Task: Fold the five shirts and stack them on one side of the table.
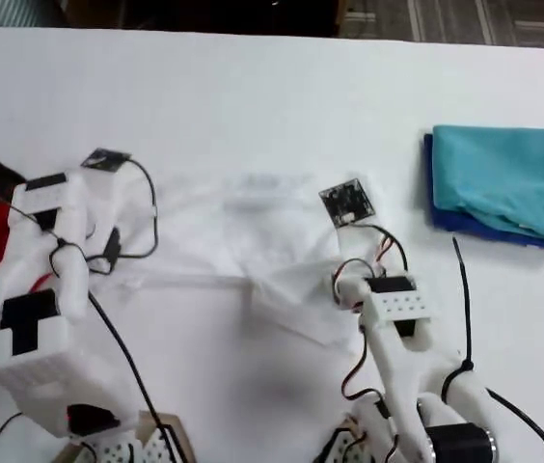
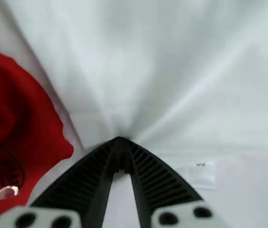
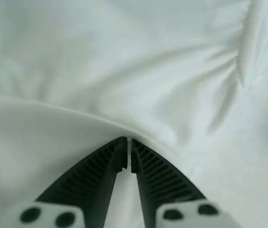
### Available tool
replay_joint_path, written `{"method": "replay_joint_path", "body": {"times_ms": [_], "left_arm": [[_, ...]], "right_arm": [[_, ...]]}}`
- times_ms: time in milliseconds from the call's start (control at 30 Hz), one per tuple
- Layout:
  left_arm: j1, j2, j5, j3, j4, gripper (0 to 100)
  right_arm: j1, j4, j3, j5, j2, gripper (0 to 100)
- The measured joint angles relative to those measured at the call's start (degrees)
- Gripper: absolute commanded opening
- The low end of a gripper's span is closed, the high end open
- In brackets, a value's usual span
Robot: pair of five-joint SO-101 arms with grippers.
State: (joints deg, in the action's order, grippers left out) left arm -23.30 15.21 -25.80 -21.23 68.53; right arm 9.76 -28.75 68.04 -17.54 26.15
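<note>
Because a fold needs two points of the cloth carried together, each arm has its jaws shut on the white shirt (image 1: 253, 236). The tips of the left gripper (image 2: 120, 142) pinch a small bite of white fabric. Creases fan outward from that bite, which suggests the cloth is drawn taut rather than lying slack. Close beside one of these jaws a small sewn label (image 2: 199, 172) lies flat on the shirt, so the grip is probably near the collar or a hem.

The right gripper (image 3: 128, 145) is likewise closed, its tips meeting on the edge of a doubled layer that runs across just ahead of them. Beyond that edge the shirt spreads out in soft ridges.

Off to the side of the left jaws lies the red shirt (image 2: 15, 128), crumpled and unfolded. Its edge lies right against the white one, and it appears to be waiting its turn.

Well apart from the right jaws, at the side of the table (image 1: 253, 87), the teal shirt (image 1: 508, 178) rests folded on the blue shirt (image 1: 446, 220). That pile looks like the chosen stacking spot, leaving the middle free for folding. By this layout the white shirt seems to be the third to be handled.
</note>
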Motion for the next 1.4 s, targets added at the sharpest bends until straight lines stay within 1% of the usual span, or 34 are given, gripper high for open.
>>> {"method": "replay_joint_path", "body": {"times_ms": [233,367,433,500,667,733,800,900,1000,1167,1233,1300,1400], "left_arm": [[0.00,0.00,0.09,-0.44,-0.62,3],[0.00,-2.90,0.00,-4.22,-2.99,3],[0.00,-6.86,-0.09,-8.70,-5.89,3],[0.00,-12.75,-0.09,-15.47,-10.81,3],[0.26,-32.35,-0.09,-36.57,-24.79,3],[0.62,-39.47,-0.62,-42.90,-27.87,3],[0.62,-43.34,-1.85,-45.98,-29.10,3],[0.62,-44.13,-2.11,-46.42,-29.80,3],[0.62,-43.34,-2.11,-46.24,-29.71,3],[0.62,-37.19,-2.11,-41.23,-27.87,3],[0.62,-33.93,-0.97,-38.07,-26.37,3],[0.62,-30.33,1.14,-34.64,-24.44,3],[0.88,-26.73,3.60,-28.92,-18.99,3]], "right_arm": [[0.00,0.00,0.00,0.00,0.00,2.2],[-0.35,-0.44,0.00,0.00,0.00,2.2],[-1.23,-0.88,0.00,0.00,0.00,2.3],[-2.37,-0.88,0.00,-0.09,0.00,2.2],[-5.54,-0.88,0.00,-0.09,0.00,2.2],[-6.95,-1.41,0.00,-0.09,0.00,2.2],[-8.62,-2.46,0.00,-0.09,0.00,2.2],[-10.02,-5.27,-2.02,-0.09,0.35,2.2],[-9.85,-12.31,-7.82,-0.09,2.20,2.2],[-5.63,-27.43,-20.57,0.00,8.97,2.4],[-3.16,-32.53,-22.59,-0.09,11.43,2.5],[-0.79,-36.04,-22.59,-2.11,12.40,2.3],[1.49,-36.92,-18.81,-8.62,12.84,2.2]]}}
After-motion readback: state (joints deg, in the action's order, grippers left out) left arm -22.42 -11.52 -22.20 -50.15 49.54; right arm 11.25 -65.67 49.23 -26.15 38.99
